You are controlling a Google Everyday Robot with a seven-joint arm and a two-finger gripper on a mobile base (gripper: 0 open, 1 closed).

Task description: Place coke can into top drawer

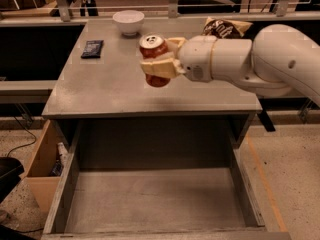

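Countertop below jaws (one coke can)

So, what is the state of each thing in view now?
Small red coke can: gripped, lifted above the grey countertop.
Gripper: shut on the can, above the countertop's front.
Wide grey metal top drawer: pulled open, empty.
White round bowl: upright on countertop.
Brown snack bag: lying at countertop's back.

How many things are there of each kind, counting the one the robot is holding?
Coke can: 1, held in the gripper above the tabletop
White bowl: 1, at the back of the tabletop
Chip bag: 1, back right
Flat black packet: 1, back left
Total: 4
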